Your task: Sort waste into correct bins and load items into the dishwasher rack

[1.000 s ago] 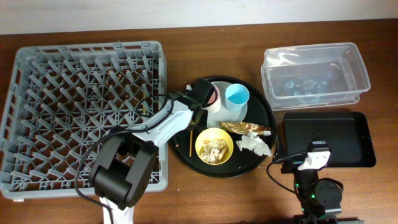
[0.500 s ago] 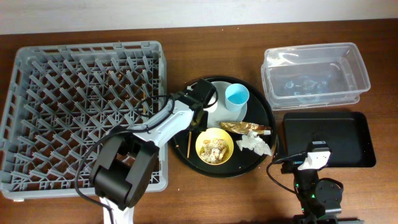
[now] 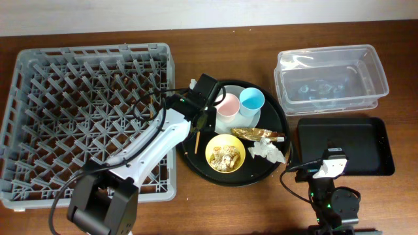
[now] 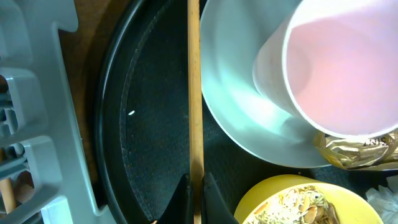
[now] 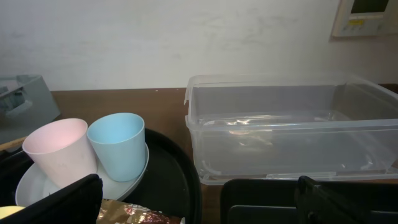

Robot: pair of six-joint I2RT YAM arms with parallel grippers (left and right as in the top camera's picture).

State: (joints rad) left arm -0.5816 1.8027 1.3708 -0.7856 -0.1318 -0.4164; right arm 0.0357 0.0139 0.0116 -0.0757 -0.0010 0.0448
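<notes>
My left gripper [image 3: 201, 121] is shut on a thin wooden chopstick [image 3: 196, 140] over the left part of the round black tray; the wrist view shows the jaws [image 4: 194, 200] pinching the stick [image 4: 194, 93]. The pink cup [image 3: 228, 104] and light-blue cup [image 3: 251, 100] stand on the pale plate [image 3: 243, 119]. The yellow bowl [image 3: 225, 154] holds beige food scraps. The foil wrapper [image 3: 258, 134] and white tissue [image 3: 268, 151] lie to its right. My right gripper [image 3: 331, 162] is open [image 5: 199, 205] at the black tray's [image 3: 346, 145] front left. The clear tub [image 3: 330, 78] stands behind it.
The grey dishwasher rack [image 3: 85, 117] fills the left side, with its wall close to my left jaws [image 4: 37, 124]. A thin wooden stick [image 3: 155, 104] sits among the pegs on its right side. The round black tray [image 3: 277, 166] holds the dishes and waste.
My left gripper has risen clear of the pink cup, which now shows in full. The chopstick has shifted slightly with the gripper. The right arm has not moved.
</notes>
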